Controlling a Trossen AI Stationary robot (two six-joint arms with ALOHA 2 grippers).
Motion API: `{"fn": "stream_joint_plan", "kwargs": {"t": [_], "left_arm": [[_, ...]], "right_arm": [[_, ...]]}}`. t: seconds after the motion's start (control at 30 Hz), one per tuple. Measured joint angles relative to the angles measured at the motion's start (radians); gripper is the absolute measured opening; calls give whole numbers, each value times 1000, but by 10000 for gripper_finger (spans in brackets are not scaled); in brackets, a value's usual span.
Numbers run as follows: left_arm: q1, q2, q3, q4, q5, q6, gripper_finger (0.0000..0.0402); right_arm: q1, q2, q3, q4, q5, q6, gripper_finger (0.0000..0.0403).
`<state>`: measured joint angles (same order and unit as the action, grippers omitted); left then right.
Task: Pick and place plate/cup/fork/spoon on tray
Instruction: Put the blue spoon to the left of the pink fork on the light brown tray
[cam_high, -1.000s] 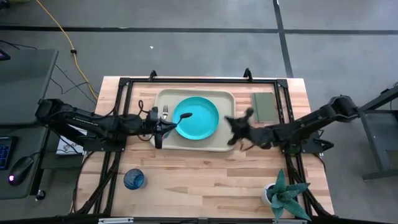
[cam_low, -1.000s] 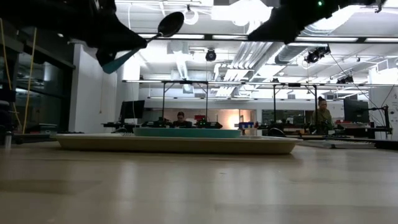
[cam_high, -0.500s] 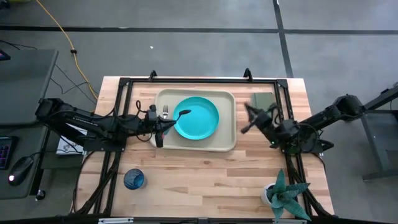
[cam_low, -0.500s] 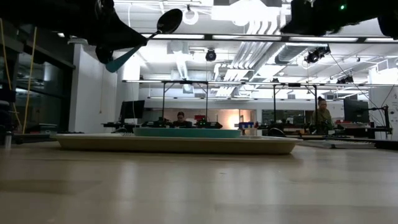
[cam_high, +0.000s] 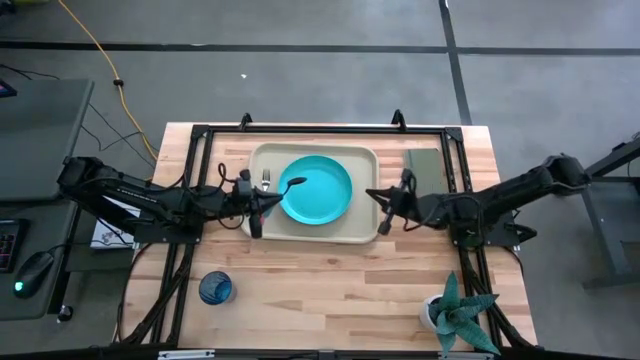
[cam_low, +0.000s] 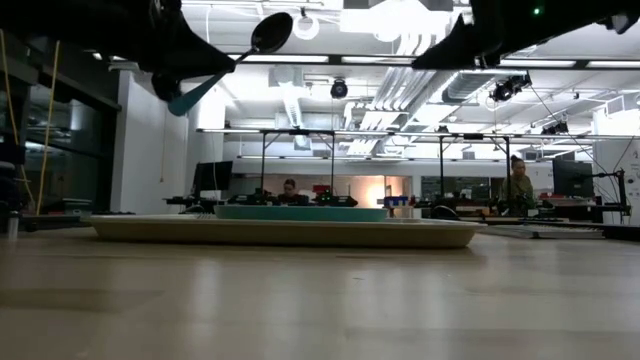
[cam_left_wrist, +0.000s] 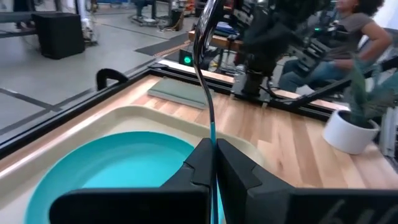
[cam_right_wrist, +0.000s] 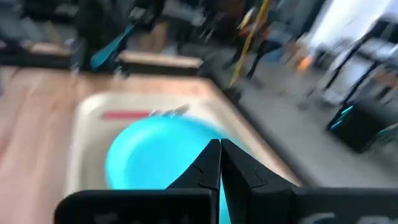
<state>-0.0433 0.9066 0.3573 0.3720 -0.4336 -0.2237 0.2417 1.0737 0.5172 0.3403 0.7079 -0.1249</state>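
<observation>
- My left gripper (cam_high: 262, 205) is clamped on the spoon (cam_high: 290, 187), holding it in the air over the tray's (cam_high: 363, 232) left part.
- From above, the spoon's long axis runs from the gripper toward the plate (cam_high: 316, 190), bowl end leading over the plate's left edge.
- The low view adds what the top view hides: the spoon (cam_low: 240, 58) tilts upward, bowl highest, well clear of the tray (cam_low: 285, 232).
- The fork (cam_high: 265, 183) lies on the tray, left of the plate; the right wrist view shows its red handle (cam_right_wrist: 127, 114).
- My right gripper (cam_high: 385, 208) hangs at the tray's right edge, fingers pressed together on nothing.
- The cup (cam_high: 215, 288) stands on the table, near the front left.
</observation>
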Motion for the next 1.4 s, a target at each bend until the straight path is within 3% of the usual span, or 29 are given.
{"fn": "stream_joint_plan", "kwargs": {"t": [0.1,0.37,0.63,0.8,1.0,1.1,1.4], "left_arm": [[0,0,0,-12,-31,-1,0],[22,0,0,-182,-131,-126,0],[158,3,-4,-435,-189,-372,0],[180,-3,-82,-427,-259,-552,0],[131,-4,-183,-368,-264,-769,0],[91,-4,-201,-391,-319,-854,0],[46,15,-201,-498,-330,-996,0]], "right_arm": [[-38,0,17,-103,-95,87,0],[-87,0,17,-121,-114,174,0],[-87,0,17,-119,-123,200,0],[-87,0,17,-119,-149,199,0],[-87,0,17,-119,-166,196,0],[-87,0,17,-119,-166,196,0],[-87,0,17,-118,-166,196,0]]}}
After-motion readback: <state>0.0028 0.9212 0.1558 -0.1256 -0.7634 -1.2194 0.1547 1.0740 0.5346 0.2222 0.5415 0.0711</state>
